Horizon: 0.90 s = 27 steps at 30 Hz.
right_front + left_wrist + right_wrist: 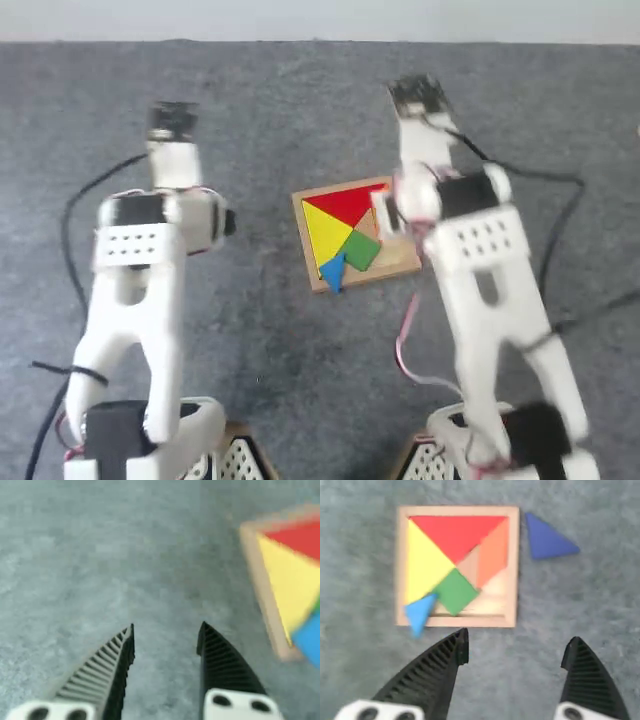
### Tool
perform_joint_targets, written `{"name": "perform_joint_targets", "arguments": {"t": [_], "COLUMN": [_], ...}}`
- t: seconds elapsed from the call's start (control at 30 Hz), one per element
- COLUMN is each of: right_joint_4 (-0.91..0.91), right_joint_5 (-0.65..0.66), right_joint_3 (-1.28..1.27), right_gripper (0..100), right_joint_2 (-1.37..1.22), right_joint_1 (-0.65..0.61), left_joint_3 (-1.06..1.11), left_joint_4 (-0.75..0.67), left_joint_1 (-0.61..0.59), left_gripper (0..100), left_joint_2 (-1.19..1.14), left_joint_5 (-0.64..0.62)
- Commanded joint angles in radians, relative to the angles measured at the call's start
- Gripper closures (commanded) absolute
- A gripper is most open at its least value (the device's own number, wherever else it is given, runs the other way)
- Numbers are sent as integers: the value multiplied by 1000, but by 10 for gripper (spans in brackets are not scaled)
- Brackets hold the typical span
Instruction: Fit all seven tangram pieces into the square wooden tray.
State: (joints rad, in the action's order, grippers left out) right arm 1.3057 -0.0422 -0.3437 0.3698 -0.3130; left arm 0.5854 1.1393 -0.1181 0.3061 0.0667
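In the high view the right arm (470, 240) crosses over one side of the tray (312, 245) and hides that edge and the pieces under it. In the left wrist view the tray is cut off at the frame's edge, so that a strip of rim, part of the yellow triangle (287, 580), a bit of the red triangle (300, 536) and a corner of the light blue triangle (309, 636) are seen, all blurred. Between the red, orange and green pieces lies a pale wedge, and whether it is bare wood or a piece cannot be told.

The right jaws stand wide apart with nothing between them, over the grey desk (580, 595). Their tips do not touch it. The tray sits just ahead of these tips. Inside it the red triangle fills the side farthest from the jaws and the yellow triangle lies against it. The green square (455, 592) sits nearer the jaws, touching the yellow, and the orange piece (492, 555) runs along the side opposite the yellow. The light blue triangle lies askew at the tray corner closest to one tip, its point poking out over the rim. A dark blue triangle (545, 540) lies on the desk outside the tray, just beside the far corner on the orange side.

The left jaws are apart, less widely, and hold nothing. The tray lies ahead of them and off to one side, apart from them.
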Motion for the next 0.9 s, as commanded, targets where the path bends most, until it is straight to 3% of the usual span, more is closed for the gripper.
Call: {"name": "perform_joint_targets", "arguments": {"t": [0.0,0.17,0.27,0.33,0.63,0.87], "right_joint_4": [-298,-429,-437,-438,-483,-483], "right_joint_5": [78,117,114,107,107,106], "right_joint_3": [-396,-559,-560,-559,-559,-559], "right_gripper": [693,693,693,693,693,693], "right_joint_2": [156,153,104,65,28,27], "right_joint_1": [71,143,168,168,173,171], "left_joint_3": [82,306,384,409,400,323], "left_joint_4": [-38,-158,-236,-292,-522,-497], "left_joint_1": [118,269,282,296,470,440], "left_gripper": [804,799,723,686,684,684], "left_joint_2": [137,362,367,324,-12,-123], "left_joint_5": [35,63,66,69,78,121]}}
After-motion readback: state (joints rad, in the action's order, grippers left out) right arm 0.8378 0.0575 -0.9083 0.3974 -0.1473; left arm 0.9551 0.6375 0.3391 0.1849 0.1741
